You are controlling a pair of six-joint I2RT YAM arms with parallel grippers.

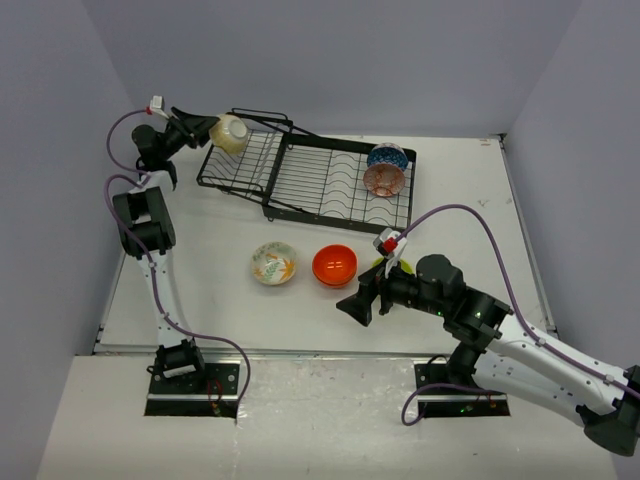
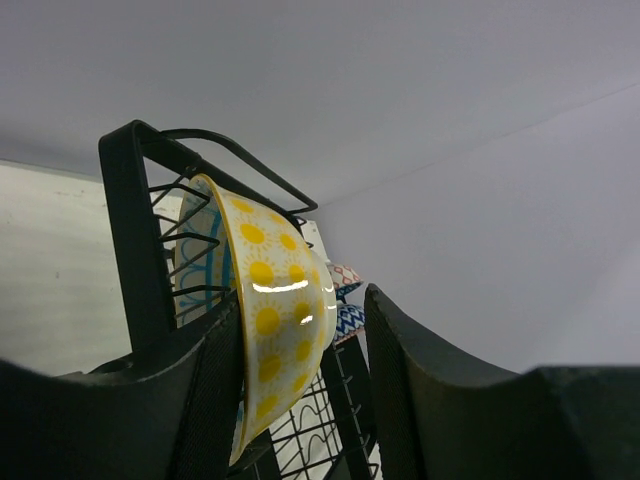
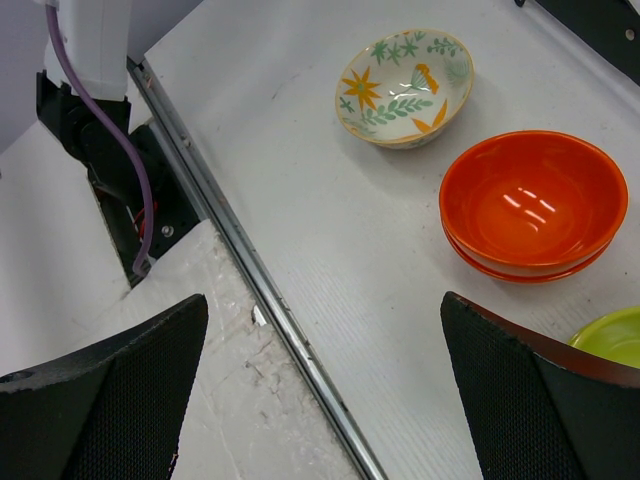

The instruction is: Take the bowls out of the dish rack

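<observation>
The black wire dish rack (image 1: 320, 180) lies at the back of the table. A cream bowl with yellow suns (image 1: 231, 133) stands on edge in its tilted left section. My left gripper (image 1: 207, 130) is open and straddles this bowl (image 2: 270, 310): the left finger (image 2: 205, 390) is at the rim, and the right finger (image 2: 420, 390) is apart from it. A blue patterned bowl (image 1: 387, 156) and a pinkish patterned bowl (image 1: 384, 181) stand at the rack's right end. A cream floral bowl (image 1: 274, 263), two nested orange-red bowls (image 1: 335, 264) and a lime green bowl (image 3: 612, 338) sit on the table. My right gripper (image 1: 353, 305) is open and empty.
The right gripper (image 3: 322, 310) hovers over the table, short of its front edge, where a metal rail (image 3: 260, 290) runs. The left arm's base and purple cable (image 3: 95, 110) lie beyond the rail. Grey walls close in the table at the back and both sides.
</observation>
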